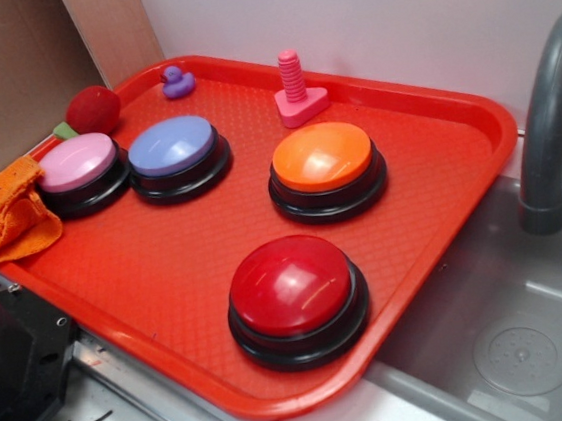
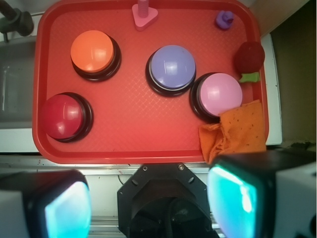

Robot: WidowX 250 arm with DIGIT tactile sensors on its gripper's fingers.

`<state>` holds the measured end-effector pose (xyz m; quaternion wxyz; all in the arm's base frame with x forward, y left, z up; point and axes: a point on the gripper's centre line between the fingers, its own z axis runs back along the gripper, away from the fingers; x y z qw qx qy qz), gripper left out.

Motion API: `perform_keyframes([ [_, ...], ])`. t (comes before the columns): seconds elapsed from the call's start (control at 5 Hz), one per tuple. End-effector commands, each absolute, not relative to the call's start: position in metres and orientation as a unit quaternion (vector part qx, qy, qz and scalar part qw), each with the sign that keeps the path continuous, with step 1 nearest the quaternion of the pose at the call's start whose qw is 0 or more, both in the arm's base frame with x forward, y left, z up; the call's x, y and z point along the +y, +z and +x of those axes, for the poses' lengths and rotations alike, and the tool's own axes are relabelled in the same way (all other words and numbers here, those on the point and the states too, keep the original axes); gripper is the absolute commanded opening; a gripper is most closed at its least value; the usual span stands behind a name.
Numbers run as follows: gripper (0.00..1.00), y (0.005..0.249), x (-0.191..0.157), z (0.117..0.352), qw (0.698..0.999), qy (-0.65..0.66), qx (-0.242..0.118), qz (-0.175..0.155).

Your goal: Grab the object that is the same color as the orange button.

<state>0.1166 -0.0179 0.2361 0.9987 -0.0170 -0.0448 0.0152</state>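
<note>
Beside the pink button [image 1: 78, 161], crumpled orange rag [image 1: 5, 212] on tray rim [image 1: 280, 397].

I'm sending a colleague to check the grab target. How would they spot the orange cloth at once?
Find the red tray holding four domed buttons. Go to the pink button at its edge; the orange cloth lies crumpled against it, draped over the tray rim. Unlike the glossy orange button mid-tray, it is soft, knitted and rumpled.
</note>
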Motion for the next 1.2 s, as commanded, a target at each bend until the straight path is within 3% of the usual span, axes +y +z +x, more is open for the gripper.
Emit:
perform_keyframes([
  [0.0, 1.0, 0.236, -0.018, 0.117, 0.999, 0.015, -0.045, -0.017],
  [0.2, 1.0, 0.222, -0.011, 0.114, 0.999, 0.009, -0.049, -0.015],
  [0.6, 1.0, 0.172, 0.025, 0.118, 0.999, -0.003, -0.042, 0.005],
  [0.8, 1.0, 0.14, 0.049, 0.115, 0.996, -0.052, -0.069, -0.022],
  [1.0, 1.0, 0.114, 0.061, 0.114, 0.996, -0.066, -0.062, 0.0],
])
